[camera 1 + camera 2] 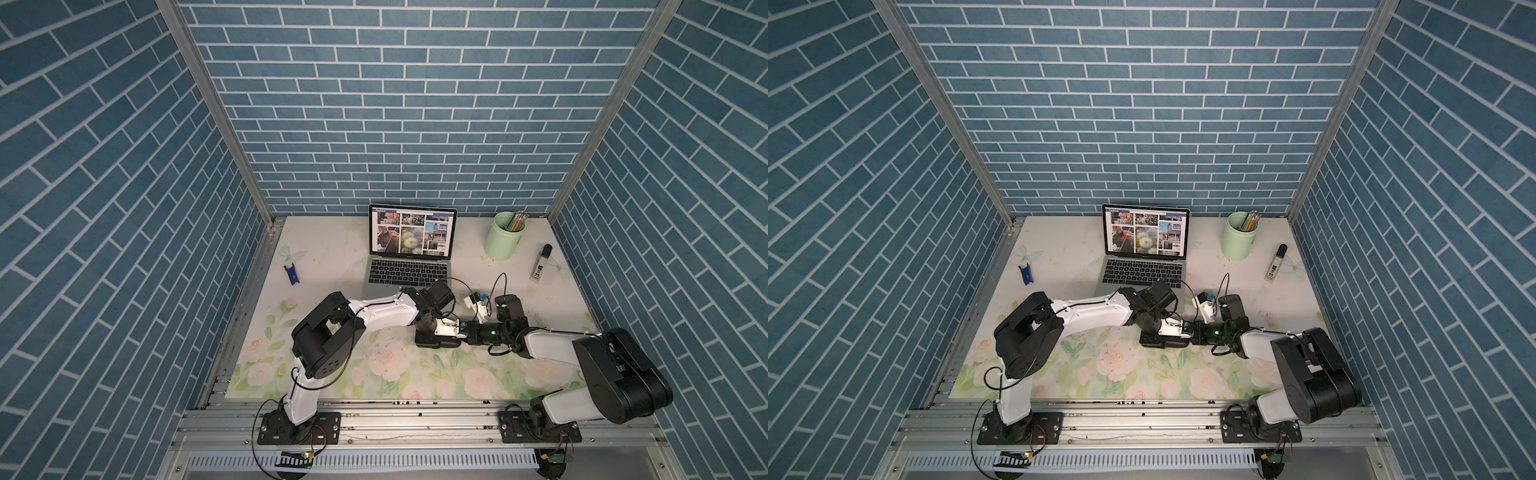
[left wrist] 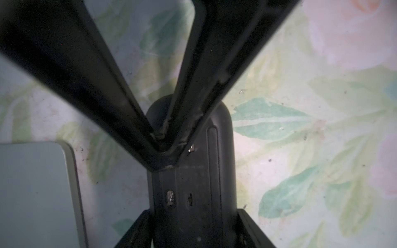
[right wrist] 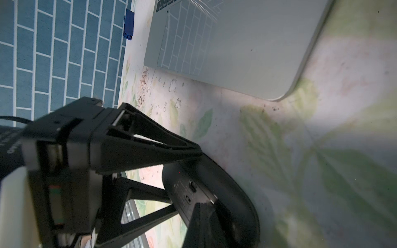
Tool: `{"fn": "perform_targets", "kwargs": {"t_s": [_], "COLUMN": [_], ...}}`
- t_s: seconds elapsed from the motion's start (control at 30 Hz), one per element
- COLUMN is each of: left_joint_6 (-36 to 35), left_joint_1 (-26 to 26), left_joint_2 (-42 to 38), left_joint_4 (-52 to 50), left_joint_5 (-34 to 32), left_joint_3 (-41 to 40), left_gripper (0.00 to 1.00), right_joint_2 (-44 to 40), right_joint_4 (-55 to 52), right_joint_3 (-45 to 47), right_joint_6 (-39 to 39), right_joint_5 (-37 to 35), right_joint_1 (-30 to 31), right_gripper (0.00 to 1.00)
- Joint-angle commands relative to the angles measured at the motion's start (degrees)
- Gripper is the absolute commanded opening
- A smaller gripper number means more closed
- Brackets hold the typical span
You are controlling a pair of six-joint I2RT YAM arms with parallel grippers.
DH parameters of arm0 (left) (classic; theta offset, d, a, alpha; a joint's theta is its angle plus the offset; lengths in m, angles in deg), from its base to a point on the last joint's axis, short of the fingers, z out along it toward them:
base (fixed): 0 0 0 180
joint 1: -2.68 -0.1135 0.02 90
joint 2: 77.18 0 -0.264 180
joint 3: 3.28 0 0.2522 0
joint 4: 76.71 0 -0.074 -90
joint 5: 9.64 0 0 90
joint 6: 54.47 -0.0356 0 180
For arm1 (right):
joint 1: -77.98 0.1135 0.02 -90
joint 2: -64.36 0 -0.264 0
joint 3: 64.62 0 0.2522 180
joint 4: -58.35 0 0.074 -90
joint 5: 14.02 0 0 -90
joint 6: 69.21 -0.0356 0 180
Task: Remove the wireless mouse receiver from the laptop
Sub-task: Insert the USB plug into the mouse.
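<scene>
Blue brick-patterned walls [image 1: 395, 104] box in a floral-printed bench [image 1: 328, 257], and all the action sits low in the middle. Down there the left jaws [image 2: 194, 212] are clamped on both sides of a black oval plastic mouse [image 2: 189, 193], with its underside turned up. Opposite them the right jaws [image 2: 165, 139] point in, pinched fully together, tips down on that underside. Just beside those tips there's a speck with a glint of metal. It reads as the tiny black wireless mouse receiver [image 2: 190, 148], lying on the mouse and apart from the computer. Whether the tips touch it, I can't tell. Beyond both pairs of jaws the slim silver-grey laptop [image 1: 409, 270] stands open with a photo grid on screen. Its front corner is near the left jaws, touching neither pair.
</scene>
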Motion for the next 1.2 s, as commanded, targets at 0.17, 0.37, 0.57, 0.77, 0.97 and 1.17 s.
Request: {"fn": "perform_targets", "kwargs": {"t_s": [0.17, 0.37, 0.57, 0.77, 0.97, 1.17], "left_joint_6": [1.18, 1.27, 1.61, 1.88, 2.16, 2.65], "left_joint_1": [0.03, -0.15, -0.14, -0.15, -0.16, -0.14], "left_joint_2": [2.33, 2.23, 2.33, 2.42, 3.74, 5.57], "left_joint_4": [-1.75, -2.05, -3.22, -3.73, -3.32, -3.2], "left_joint_5": [1.08, 0.79, 1.46, 2.42, 2.96, 3.79], "left_joint_3": [-0.03, 0.9, 2.07, 3.77, 5.34, 7.11], "left_gripper": [0.73, 0.78, 0.8, 0.81, 0.84, 0.84], "right_joint_2": [-1.62, -1.11, -4.02, -7.28, -7.66, -7.83], "right_joint_4": [-6.99, -6.46, -7.34, -8.66, -8.55, -8.58], "right_joint_3": [-4.16, -5.26, -5.07, -4.14, -3.13, -2.88], "right_joint_6": [-0.6, -1.0, -1.56, -1.7, -1.92, -1.83], "right_joint_5": [-5.13, -4.96, -5.07, -5.54, -5.75, -5.65], "right_joint_1": [0.41, 0.39, 0.44, 0.42, 0.4, 0.41], "right_gripper": [0.0, 0.0, 0.0, 0.0, 0.0, 0.0]}}
